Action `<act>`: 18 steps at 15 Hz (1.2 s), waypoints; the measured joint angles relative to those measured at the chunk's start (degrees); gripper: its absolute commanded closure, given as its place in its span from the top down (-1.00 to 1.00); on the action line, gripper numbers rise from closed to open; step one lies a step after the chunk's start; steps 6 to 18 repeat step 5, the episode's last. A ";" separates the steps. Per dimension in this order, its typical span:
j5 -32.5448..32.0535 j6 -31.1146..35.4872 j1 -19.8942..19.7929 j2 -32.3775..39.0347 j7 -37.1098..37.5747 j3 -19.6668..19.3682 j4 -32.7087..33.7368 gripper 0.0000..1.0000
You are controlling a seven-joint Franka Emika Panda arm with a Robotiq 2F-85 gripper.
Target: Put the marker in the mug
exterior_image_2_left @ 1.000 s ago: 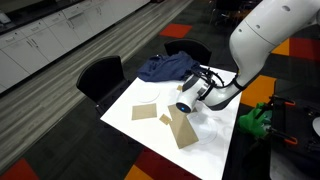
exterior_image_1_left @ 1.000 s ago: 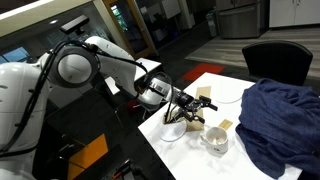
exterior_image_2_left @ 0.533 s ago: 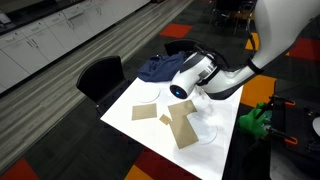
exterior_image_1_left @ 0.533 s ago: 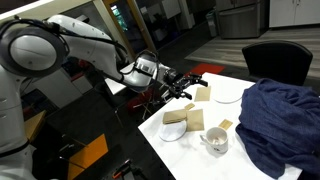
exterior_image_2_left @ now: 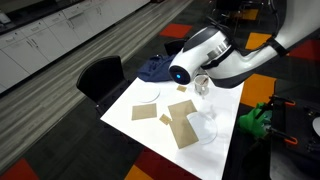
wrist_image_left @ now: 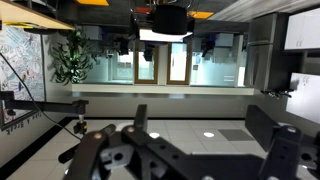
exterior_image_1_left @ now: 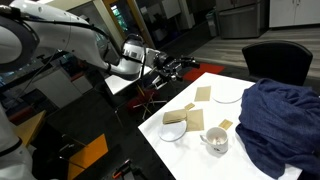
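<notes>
The small white mug (exterior_image_1_left: 215, 141) stands on the white table (exterior_image_1_left: 185, 155) near its front edge, beside the blue cloth (exterior_image_1_left: 280, 115). No marker shows in any view. My gripper (exterior_image_1_left: 189, 63) hangs in the air high above the table, well away from the mug. In the wrist view the two dark fingers are spread wide with nothing between them (wrist_image_left: 200, 125), and the camera looks out level at a room with windows, not at the table.
Two flat white plates (exterior_image_1_left: 174, 130) (exterior_image_1_left: 229, 97) and several tan cardboard pieces (exterior_image_1_left: 203, 95) lie on the table. A black chair (exterior_image_1_left: 280, 60) stands behind the cloth. In an exterior view the arm (exterior_image_2_left: 205, 58) looms over the table (exterior_image_2_left: 150, 125), next to another black chair (exterior_image_2_left: 100, 75).
The gripper has risen from lower above the table, almost straight up. It stays open and empty.
</notes>
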 measured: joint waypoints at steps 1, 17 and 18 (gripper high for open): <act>0.00 0.00 0.00 -0.37 -0.38 0.09 -0.12 1.00; 0.00 0.00 0.00 -0.51 -0.54 0.13 -0.41 1.00; 0.00 0.00 0.00 -0.51 -0.54 0.13 -0.41 1.00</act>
